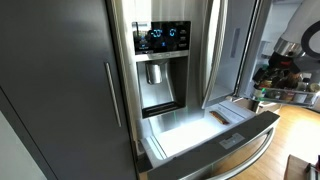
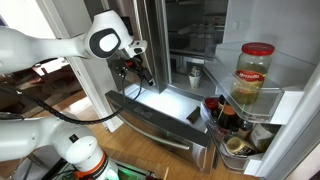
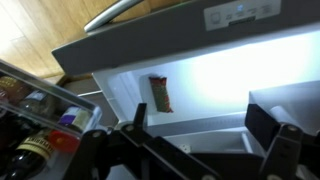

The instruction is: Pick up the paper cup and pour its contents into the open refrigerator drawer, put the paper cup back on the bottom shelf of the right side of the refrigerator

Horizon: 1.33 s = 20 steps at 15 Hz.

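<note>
Claw (image 3: 200,118) spread wide, nothing between the fingers (image 3: 136,118). You're holding no cup. In an exterior view the claw (image 2: 138,70) hangs high above the back edge of the refrigerator drawer (image 2: 150,100), pointing down into it.

The wrist view looks straight into the drawer (image 3: 230,70). It is pulled out, its white interior lit, and one small packet (image 3: 160,93) lies flat on the floor. The bar handle (image 3: 118,12) is at the far edge of that view. Bottles (image 3: 35,150) in the door shelf sit just left.

The refrigerator (image 1: 165,60) has its right door swung open. The door shelves hold a big red-lidded jar (image 2: 255,75) up top and dark bottles below.

Paper cup: can't pin it down. A pale object (image 2: 195,72) on an inner shelf could be it, and so could a white container (image 2: 238,148) in the lowest door bin. Both are too small to call.

Progress, my read:
- Drawer open: done.
- Pick-up: the cup is not in hand.
- Pour: can't tell if it happened. I see no loose contents besides the packet.
- Return: unconfirmed.

Treat grasping the cup as what's left unless you can confirm otherwise.
</note>
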Each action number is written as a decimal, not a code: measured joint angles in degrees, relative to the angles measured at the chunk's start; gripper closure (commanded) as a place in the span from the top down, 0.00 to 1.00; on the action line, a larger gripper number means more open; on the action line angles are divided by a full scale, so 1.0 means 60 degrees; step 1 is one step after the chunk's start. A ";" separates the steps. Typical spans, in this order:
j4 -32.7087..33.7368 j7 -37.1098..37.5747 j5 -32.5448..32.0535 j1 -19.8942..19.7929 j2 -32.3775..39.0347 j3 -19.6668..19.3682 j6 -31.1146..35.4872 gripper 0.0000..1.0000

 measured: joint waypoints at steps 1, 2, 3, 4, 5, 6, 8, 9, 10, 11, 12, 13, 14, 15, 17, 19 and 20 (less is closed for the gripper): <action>0.0088 0.0000 -0.0254 -0.0283 0.0351 -0.0081 0.0475 1.00; 0.0212 -0.0026 -0.0354 -0.0459 0.0740 -0.0192 0.0936 1.00; 0.0359 -0.0034 -0.0364 -0.0551 0.1148 -0.0347 0.1400 1.00; 0.0526 -0.0036 -0.0358 -0.0597 0.1581 -0.0543 0.1880 1.00; 0.0701 -0.0065 -0.0286 -0.0603 0.2028 -0.0777 0.2331 1.00; 0.0883 -0.0129 -0.0207 -0.0602 0.2485 -0.1007 0.2800 1.00; 0.1046 -0.0177 -0.0199 -0.0618 0.2877 -0.1089 0.2955 1.00; 0.1048 -0.0175 -0.0199 -0.0614 0.2863 -0.1047 0.2954 1.00; 0.1046 -0.0171 -0.0199 -0.0613 0.2802 -0.1002 0.2945 1.00; 0.1042 -0.0171 -0.0199 -0.0613 0.2729 -0.0978 0.2935 1.00; 0.1037 -0.0171 -0.0199 -0.0614 0.2669 -0.0970 0.2927 1.00; 0.1036 -0.0171 -0.0199 -0.0614 0.2645 -0.0969 0.2925 1.00; 0.1034 -0.0171 -0.0199 -0.0614 0.2637 -0.0969 0.2925 1.00; 0.1030 -0.0171 -0.0199 -0.0614 0.2635 -0.0969 0.2924 1.00; 0.1028 -0.0171 -0.0199 -0.0614 0.2635 -0.0969 0.2924 1.00; 0.1027 -0.0171 -0.0199 -0.0614 0.2635 -0.0968 0.2924 1.00; 0.1027 -0.0171 -0.0199 -0.0614 0.2635 -0.0968 0.2924 1.00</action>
